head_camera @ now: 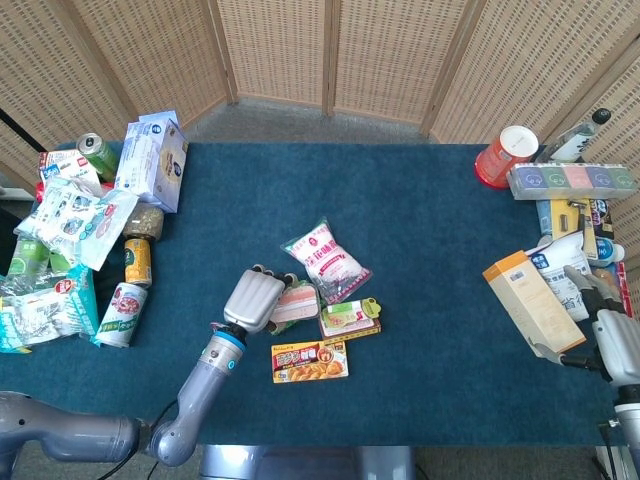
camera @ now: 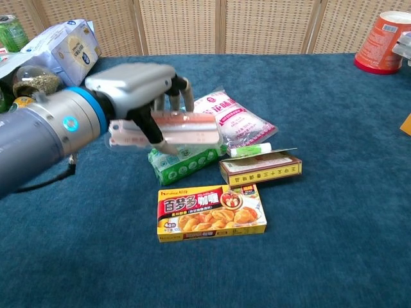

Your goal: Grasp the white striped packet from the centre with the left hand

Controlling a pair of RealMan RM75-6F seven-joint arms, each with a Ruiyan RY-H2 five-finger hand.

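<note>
My left hand (camera: 131, 90) grips the white striped packet (camera: 186, 128) from above and holds it level, lifted off the blue table (camera: 334, 192). In the head view the left hand (head_camera: 254, 298) covers the left end of the packet (head_camera: 298, 303). Below the packet lies a green packet (camera: 183, 163). My right hand (head_camera: 610, 340) shows only in part at the table's right edge, beside an orange-topped carton (head_camera: 530, 305); how its fingers lie is unclear.
A pink-and-white bag (camera: 234, 119), a brown box (camera: 260, 170) and a yellow curry box (camera: 212, 212) lie around the lifted packet. Cans, jars and bags (head_camera: 80, 230) crowd the left edge. A red cup (head_camera: 505, 155) and boxes stand at the right.
</note>
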